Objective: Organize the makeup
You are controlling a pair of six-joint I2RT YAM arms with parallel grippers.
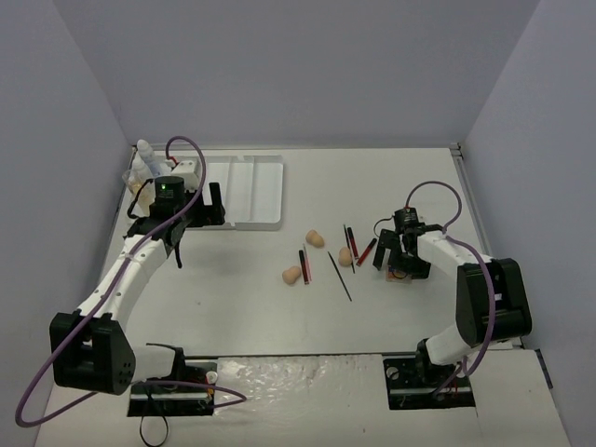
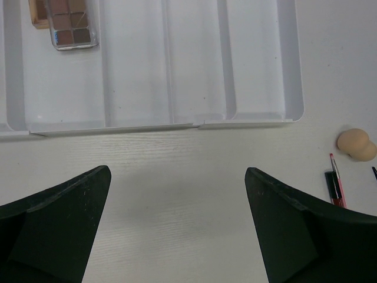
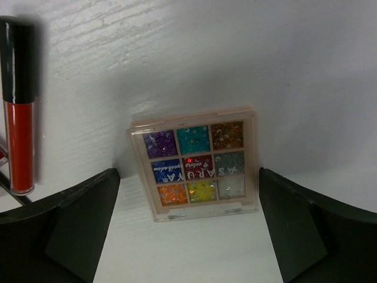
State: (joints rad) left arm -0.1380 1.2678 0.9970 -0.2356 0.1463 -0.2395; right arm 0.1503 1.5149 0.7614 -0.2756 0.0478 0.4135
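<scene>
Top external: the white ridged compartment tray (image 1: 251, 186) sits far left on the table. The left gripper (image 1: 197, 216) hangs at its near edge, and two white bottles (image 1: 144, 155) stand beyond the arm. Mid-table, well apart from the tray, lie three peach egg-shaped sponges (image 1: 315, 238) and several thin red and black pencils (image 1: 304, 261), mostly running near-to-far. The right gripper (image 1: 400, 259) is low over a small flat palette (image 1: 400, 277), which this view mostly hides.

Left wrist: the left gripper (image 2: 177, 174) has its fingers spread wide, with nothing between them but bare table. The tray (image 2: 291, 88) is straight ahead, its ridges running away from the claw. A brown-toned eyeshadow palette (image 2: 72, 26) lies in a left compartment; the arm covers this in the top view. One sponge (image 2: 356, 144) and a red pencil (image 2: 334, 184) are off to the right.

Right wrist: the right gripper (image 3: 188, 177) is fully open and holding nothing. The clear square palette of nine glitter colours (image 3: 194, 162) lies flat between the fingers and slightly ahead, squared to them, with no contact visible. A red gloss tube with black cap (image 3: 19, 106) lies at left, outside the fingers, long axis pointing away.

Judgement: the right arm is clearly nearer the glitter palette, so a short descent and squeeze looks next. The tray is far to its left.
</scene>
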